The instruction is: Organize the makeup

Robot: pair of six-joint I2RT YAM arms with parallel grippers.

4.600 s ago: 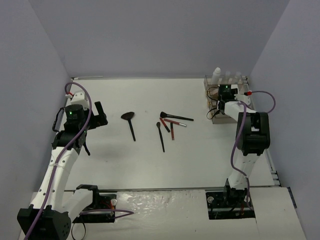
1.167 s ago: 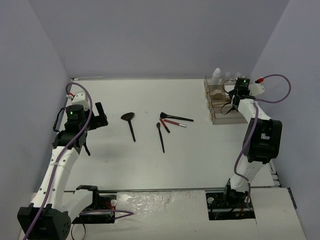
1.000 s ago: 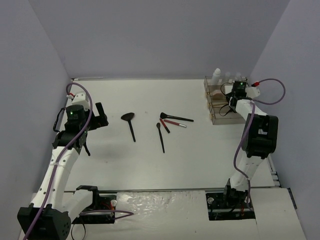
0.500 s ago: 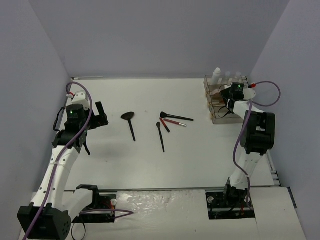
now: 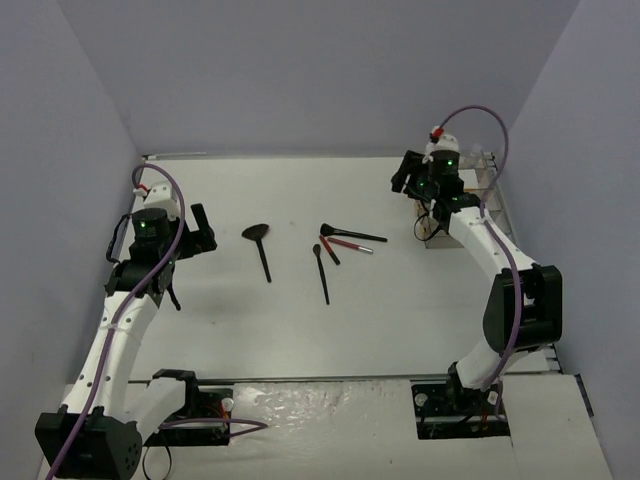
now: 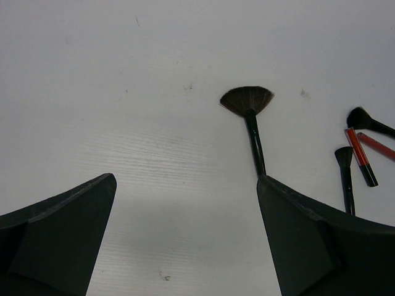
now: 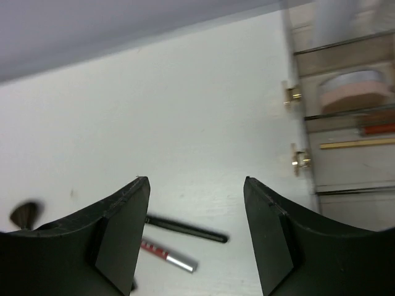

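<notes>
Left gripper (image 6: pixel 185 185) spread wide and empty over the white tabletop (image 6: pixel 154 74), fan brush (image 6: pixel 249 105) just ahead, black brushes (image 5: pixel 322 272) and red pencils (image 6: pixel 360 157) loose mid-tabletop, right gripper (image 7: pixel 197 185) parted, holding nothing, beside clear organizer (image 7: pixel 345 169), pink compact (image 7: pixel 353 89) on one tier.

Glossy-handled fan brush (image 6: pixel 252 126), likely plastic organizer (image 7: pixel 352 166)

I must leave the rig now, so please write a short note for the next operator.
Left gripper: open, empty, above the table near the fan brush.
Right gripper: open, empty, beside the organizer.
Done: pink compact, a red pencil and a tan pencil sit in the organizer.
Left: fan brush, small brush, long black brush, two loose red pencils lie on the table.
</notes>
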